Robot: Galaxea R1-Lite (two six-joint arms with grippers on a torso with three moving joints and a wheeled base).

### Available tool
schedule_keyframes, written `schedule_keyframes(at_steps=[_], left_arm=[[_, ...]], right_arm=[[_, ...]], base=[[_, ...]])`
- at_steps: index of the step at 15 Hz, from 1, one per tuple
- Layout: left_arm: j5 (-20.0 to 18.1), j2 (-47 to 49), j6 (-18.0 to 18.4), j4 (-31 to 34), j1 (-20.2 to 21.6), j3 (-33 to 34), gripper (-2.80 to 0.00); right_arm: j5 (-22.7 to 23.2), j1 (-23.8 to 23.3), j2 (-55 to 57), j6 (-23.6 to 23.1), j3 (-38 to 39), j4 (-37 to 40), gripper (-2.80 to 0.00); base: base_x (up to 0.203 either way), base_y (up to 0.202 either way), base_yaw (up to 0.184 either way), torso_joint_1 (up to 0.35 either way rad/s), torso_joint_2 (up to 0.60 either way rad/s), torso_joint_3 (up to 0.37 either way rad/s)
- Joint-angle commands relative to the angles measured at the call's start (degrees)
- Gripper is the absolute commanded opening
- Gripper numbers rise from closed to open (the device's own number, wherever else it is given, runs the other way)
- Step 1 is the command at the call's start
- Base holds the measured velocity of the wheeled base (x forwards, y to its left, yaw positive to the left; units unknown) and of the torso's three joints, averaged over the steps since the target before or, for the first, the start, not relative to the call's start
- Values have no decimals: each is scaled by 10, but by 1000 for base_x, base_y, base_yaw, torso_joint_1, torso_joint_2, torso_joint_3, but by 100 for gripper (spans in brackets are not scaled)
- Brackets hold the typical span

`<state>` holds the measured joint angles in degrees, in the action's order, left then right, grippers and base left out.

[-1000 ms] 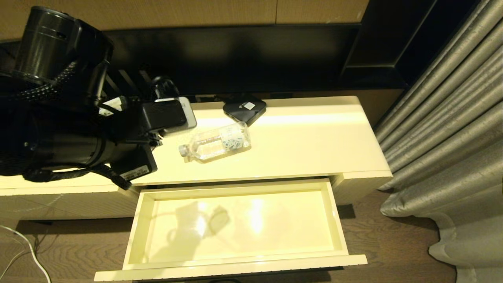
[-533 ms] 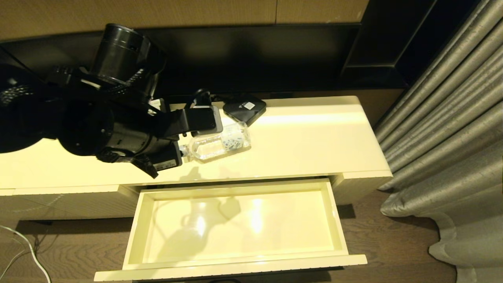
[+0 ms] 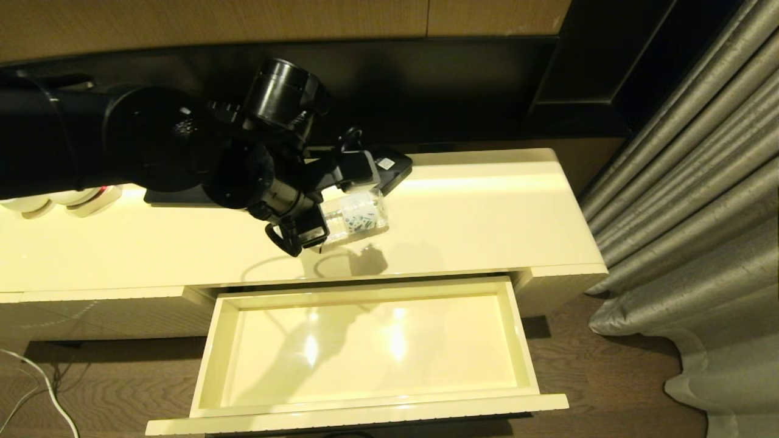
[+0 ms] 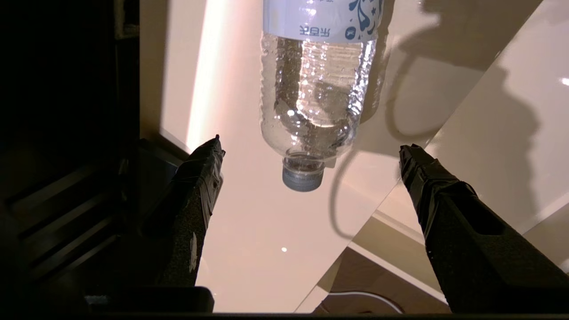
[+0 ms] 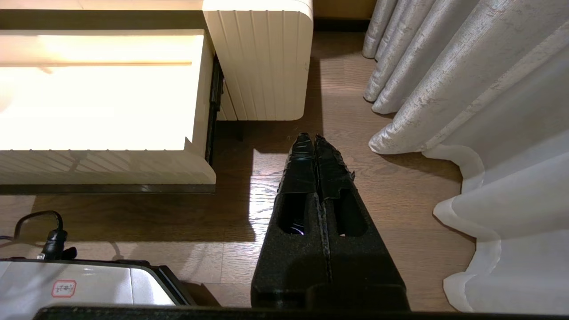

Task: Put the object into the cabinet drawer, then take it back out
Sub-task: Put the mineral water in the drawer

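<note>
The object, a clear bottle [image 3: 359, 216] with a white and blue label, lies on its side on the cream cabinet top [image 3: 487, 225]. In the left wrist view the bottle [image 4: 318, 89] points its pale cap [image 4: 303, 178] toward the camera. My left gripper [image 3: 333, 205] is open at that cap end, and its black fingers [image 4: 200, 186] stand wide apart either side of the cap [image 4: 313, 146] without touching it. The cabinet drawer [image 3: 210, 353] is pulled out below and holds nothing. My right gripper [image 5: 314, 138] hangs shut over the wood floor, beside the drawer front [image 5: 102, 166].
A black square box [image 3: 392, 165] sits just behind the bottle. Pale round things [image 3: 61, 201] rest at the top's left end. Grey curtains [image 3: 688, 201] hang at the right. A white cable [image 3: 36, 389] lies on the floor at the left.
The left arm has swung right across the cabinet top and brought its gripper to the bottle's cap end. The bottle lies where it was.
</note>
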<state>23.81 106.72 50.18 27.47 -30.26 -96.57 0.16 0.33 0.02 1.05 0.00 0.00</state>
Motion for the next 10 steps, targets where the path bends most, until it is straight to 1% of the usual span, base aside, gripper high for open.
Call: schedule_keyframes(at_steps=[1,3,7,10], left_arm=[[3,56,-16,33,2,-54,0],[3,75,-24,55,7,-86,0],[0,113,-22,77,18,-141,0],[-2,121,-20,79,26,-140,0]], right_arm=[[0,0,1,0,0,0,-280],[0,0,1,0,0,0,-280],[0,0,1,0,0,0,-280],[0,0,1,0,0,0,-280]], base=[[0,0,0,0,0,0],[0,0,0,0,0,0],[0,0,0,0,0,0],[0,0,0,0,0,0]])
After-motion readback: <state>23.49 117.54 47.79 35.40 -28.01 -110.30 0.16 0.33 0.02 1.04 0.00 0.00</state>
